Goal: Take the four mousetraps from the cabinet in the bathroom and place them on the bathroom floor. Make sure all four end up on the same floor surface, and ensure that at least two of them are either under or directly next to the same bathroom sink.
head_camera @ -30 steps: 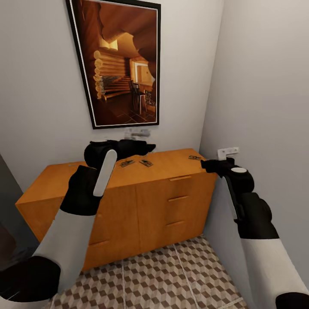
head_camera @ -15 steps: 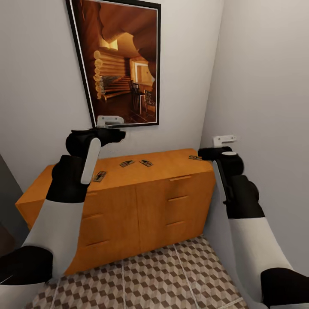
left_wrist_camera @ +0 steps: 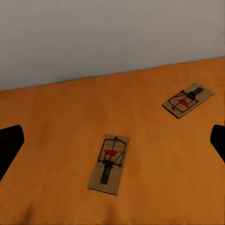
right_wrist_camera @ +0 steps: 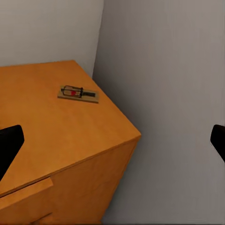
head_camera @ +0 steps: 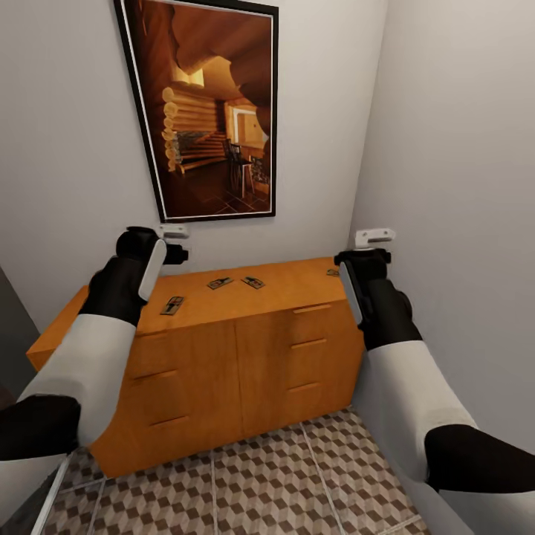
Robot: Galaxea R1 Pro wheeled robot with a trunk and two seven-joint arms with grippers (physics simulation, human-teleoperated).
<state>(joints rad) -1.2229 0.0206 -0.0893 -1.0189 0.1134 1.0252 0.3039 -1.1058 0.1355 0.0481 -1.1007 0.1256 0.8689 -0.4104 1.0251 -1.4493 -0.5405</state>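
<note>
Mousetraps [head_camera: 219,282] on cabinet [head_camera: 223,349], painting [head_camera: 204,104] above

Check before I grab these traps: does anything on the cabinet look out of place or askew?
Nothing stands out. Four mousetraps lie flat on the cabinet top, scattered at differing angles, apart from each other.

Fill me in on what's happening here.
The robot faces the orange cabinet with both arms raised. Four mousetraps lie on its top: one near the left, two mid-top, one at the right corner. The left gripper and right gripper are open, holding nothing. None is on the tiled floor yet.
</note>
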